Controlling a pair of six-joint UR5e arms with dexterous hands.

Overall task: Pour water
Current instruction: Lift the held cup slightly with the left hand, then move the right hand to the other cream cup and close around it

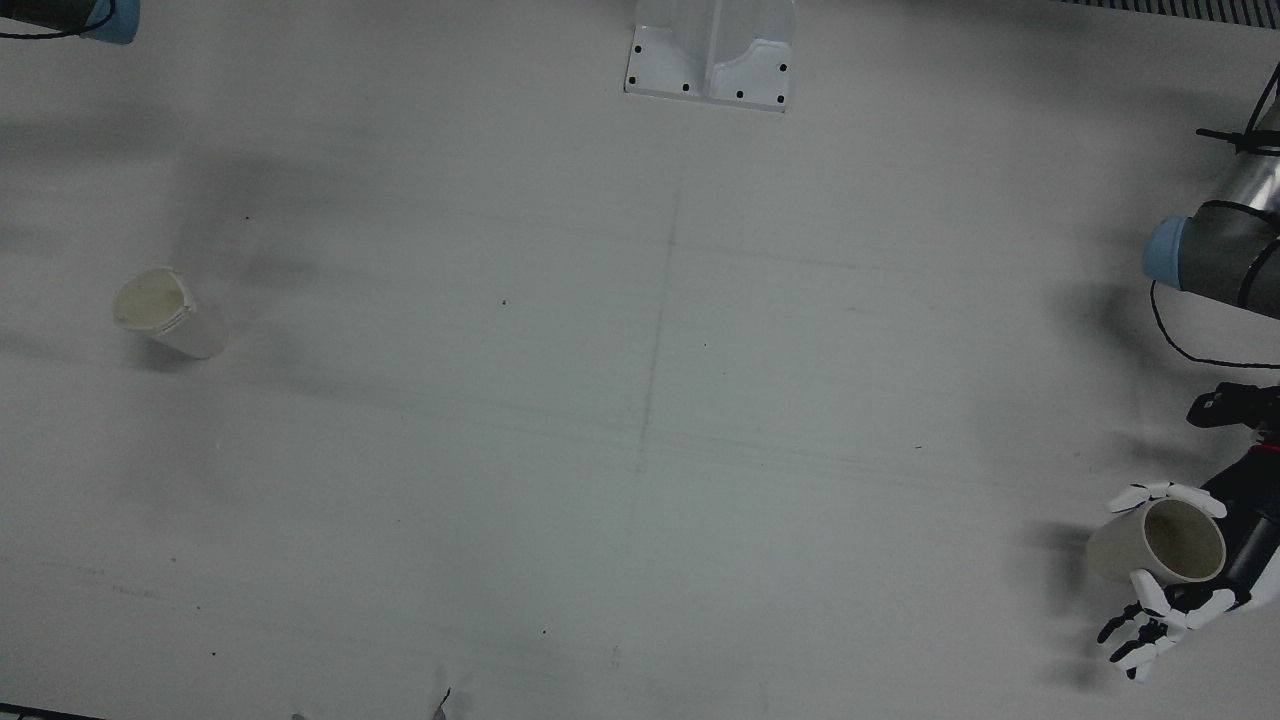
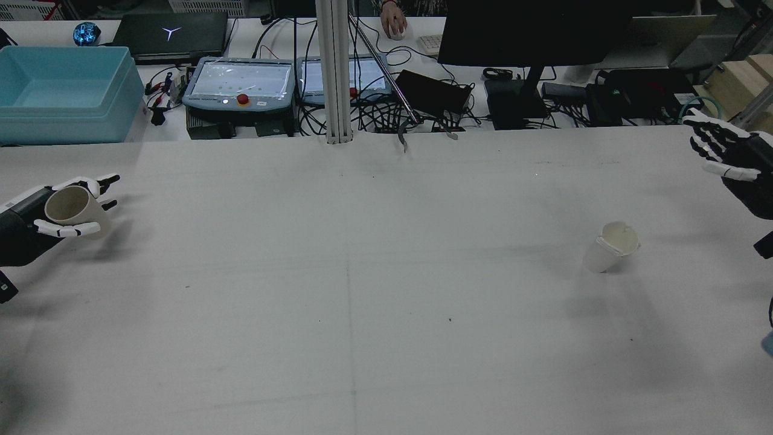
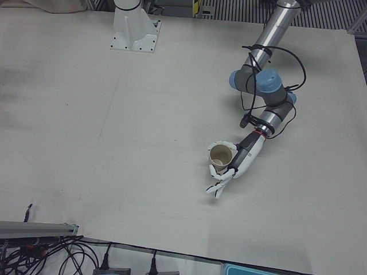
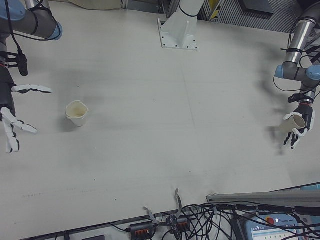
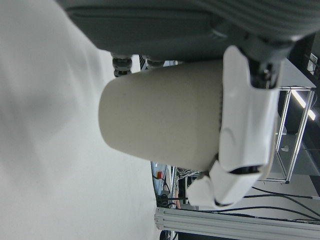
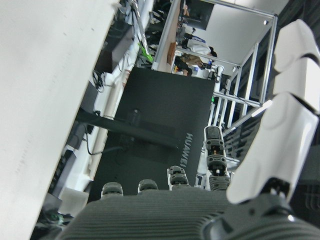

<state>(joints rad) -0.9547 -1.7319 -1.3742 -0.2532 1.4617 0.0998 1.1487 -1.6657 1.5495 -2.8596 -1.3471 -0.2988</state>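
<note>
Rear view shows the left hand (image 2: 54,211) at the table's far left edge, wrapped around a cup (image 2: 72,208) whose mouth tips up and toward the camera. Its long axis leans from the vertical, base angled away and down toward the table; from the hand camera it appears to hang just clear of the surface, though I cannot be certain. The right hand (image 2: 728,157) hovers at the far right edge, fingers spread wide, holding nothing.

The second cup (image 2: 610,246) stands on the table (image 2: 362,290) on the robot's right half, mouth up, its rim looking creased or dented. It is close to upright; any lean is too slight to judge. It lies well apart from the held cup, across almost the whole width of the table, and much nearer the right hand, inward and toward the robot from it.

Judging from this, pouring calls for the two cups to be brought together: either the left arm carries its cup rightward, or the right hand picks up the standing cup and meets it.
</note>
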